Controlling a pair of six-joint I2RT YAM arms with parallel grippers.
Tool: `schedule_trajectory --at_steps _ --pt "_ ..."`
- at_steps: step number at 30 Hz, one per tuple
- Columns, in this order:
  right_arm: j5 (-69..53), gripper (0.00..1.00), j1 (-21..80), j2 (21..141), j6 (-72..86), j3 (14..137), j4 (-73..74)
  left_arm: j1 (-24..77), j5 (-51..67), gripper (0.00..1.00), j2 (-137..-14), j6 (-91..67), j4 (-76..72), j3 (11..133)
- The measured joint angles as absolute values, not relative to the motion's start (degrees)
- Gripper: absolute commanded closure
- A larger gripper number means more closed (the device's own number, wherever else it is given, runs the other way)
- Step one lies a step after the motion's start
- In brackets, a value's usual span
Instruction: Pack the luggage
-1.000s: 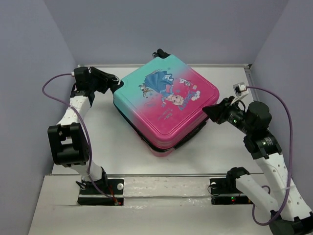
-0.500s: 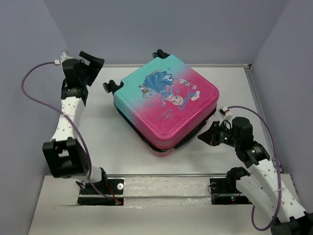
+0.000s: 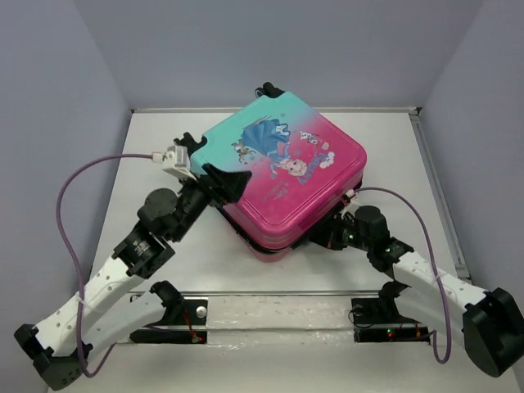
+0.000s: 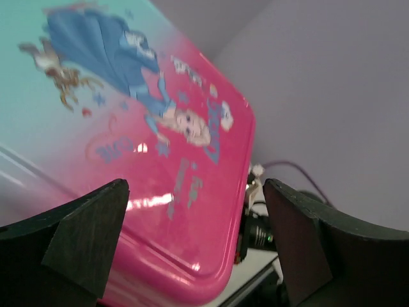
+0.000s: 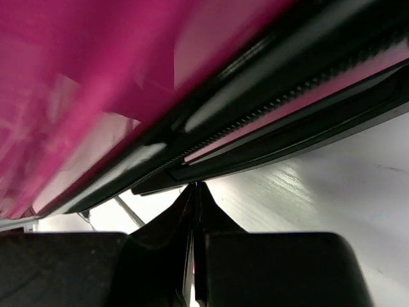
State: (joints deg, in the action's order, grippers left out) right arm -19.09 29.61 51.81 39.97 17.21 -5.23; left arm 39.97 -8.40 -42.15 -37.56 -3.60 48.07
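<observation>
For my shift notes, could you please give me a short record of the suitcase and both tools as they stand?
suitcase: lying flat on the table, lid up, printed side up
zipper band: black; cannot tell whether it is done up
left tool: open, above the suitcase's near left edge, holding nothing
right tool: shut, low over the table, tip at the zipper band on the near right side, holding nothing

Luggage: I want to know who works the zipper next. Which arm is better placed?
Right, probably. The right gripper, shut, points at the zipper band on the luggage's near side, tip close to it. The left gripper hangs open above the lid, off the band.
</observation>
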Motion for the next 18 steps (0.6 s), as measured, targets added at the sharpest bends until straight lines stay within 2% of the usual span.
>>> schedule_trajectory --at_steps 4,7,11,13,15,16,18 --pt "-16.97 0.93 32.86 56.99 44.05 14.76 -13.52 56.45 -18.24 0.06 -40.36 -37.47 -0.30 42.17" --pt "-14.55 0.93 34.85 62.96 45.52 15.09 -20.34 67.77 -25.02 0.06 -42.30 -37.21 0.78 42.06" --pt "-12.84 0.93 36.21 70.08 46.54 17.52 -26.50 84.29 -39.72 0.06 -48.58 -36.16 2.79 45.60" --pt "-12.23 0.92 36.47 71.55 46.22 18.68 -27.49 88.25 -43.72 0.05 -52.58 -36.36 3.40 47.64" --pt "-12.19 0.86 36.47 71.79 45.54 19.59 -27.18 89.10 -46.37 0.05 -55.13 -37.15 4.14 47.94" --pt "-12.21 0.80 36.47 71.64 44.93 20.12 -26.50 89.14 -47.81 0.05 -56.16 -37.89 4.80 47.68" --pt "-12.23 0.76 36.47 70.70 44.16 20.51 -25.63 89.14 -49.36 0.05 -56.88 -39.20 5.76 46.89"
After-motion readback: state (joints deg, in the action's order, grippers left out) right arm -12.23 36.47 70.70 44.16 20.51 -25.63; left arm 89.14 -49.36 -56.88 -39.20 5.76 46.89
